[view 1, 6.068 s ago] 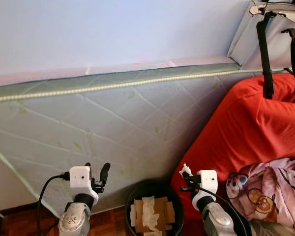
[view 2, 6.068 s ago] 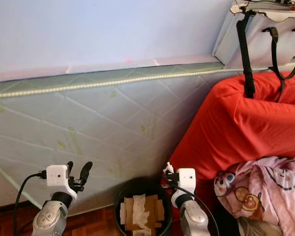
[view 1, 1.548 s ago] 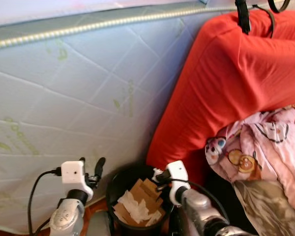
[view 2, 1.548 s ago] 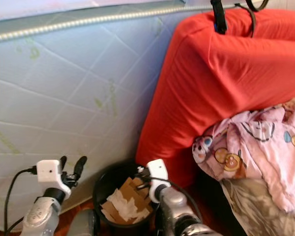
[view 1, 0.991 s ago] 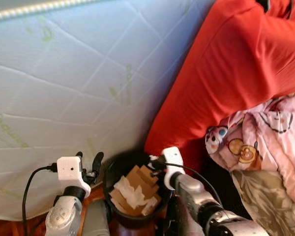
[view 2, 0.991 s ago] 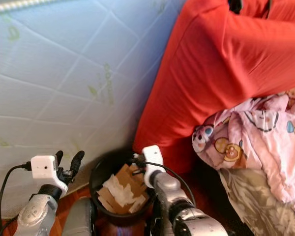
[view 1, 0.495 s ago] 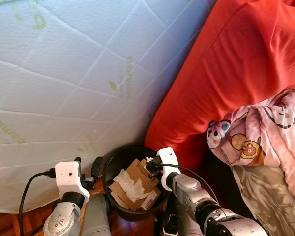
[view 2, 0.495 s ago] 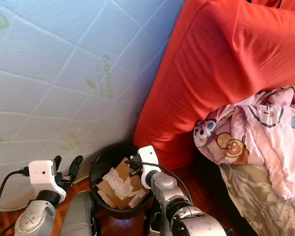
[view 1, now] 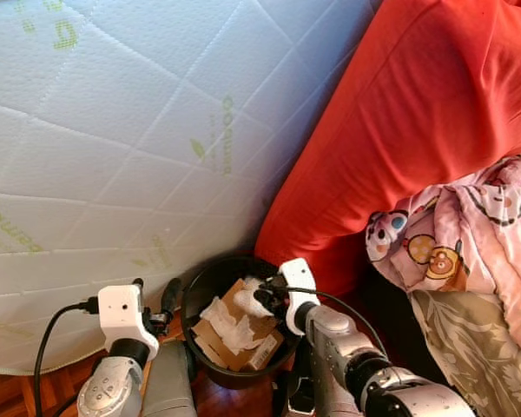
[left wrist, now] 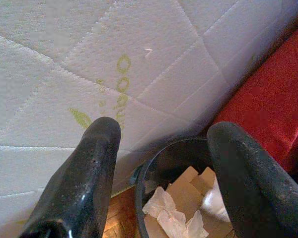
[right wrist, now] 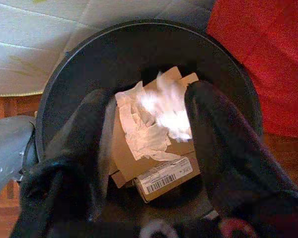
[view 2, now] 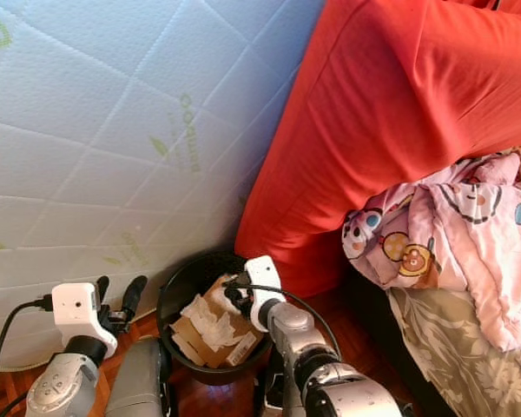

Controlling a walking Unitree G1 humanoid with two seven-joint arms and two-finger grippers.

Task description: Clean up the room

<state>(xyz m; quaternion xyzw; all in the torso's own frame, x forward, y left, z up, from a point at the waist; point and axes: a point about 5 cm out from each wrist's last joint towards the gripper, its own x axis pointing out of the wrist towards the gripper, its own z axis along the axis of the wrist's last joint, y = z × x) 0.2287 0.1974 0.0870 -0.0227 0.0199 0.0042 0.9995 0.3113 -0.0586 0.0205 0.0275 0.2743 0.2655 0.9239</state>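
A black round trash bin point(view 1: 198, 291) stands on the floor against the mattress, holding cardboard pieces point(view 1: 259, 345) and crumpled tissues. My right gripper point(view 1: 264, 297) hovers over the bin's right side, open. A white tissue wad point(right wrist: 166, 106) shows blurred between its spread fingers point(right wrist: 216, 144), loose above the cardboard; it also appears as a white tissue wad point(view 1: 247, 302) just left of the fingertips. My left gripper point(view 1: 154, 291) is raised left of the bin, open and with nothing in it, as the left gripper point(left wrist: 164, 129) facing the mattress shows.
A white quilted mattress point(view 1: 113, 130) leans upright behind the bin. A big red-covered cushion point(view 1: 417, 113) rises to the right, with a pink cartoon-print blanket point(view 1: 469, 234) and floral fabric point(view 1: 478, 356) below it. Wooden floor point(view 1: 17, 391) shows at the lower left.
The camera has tilted down toward the bin. My right gripper came over the bin and opened, and the white tissue wad now hangs loose between its fingers. The left gripper moved down and sideways.
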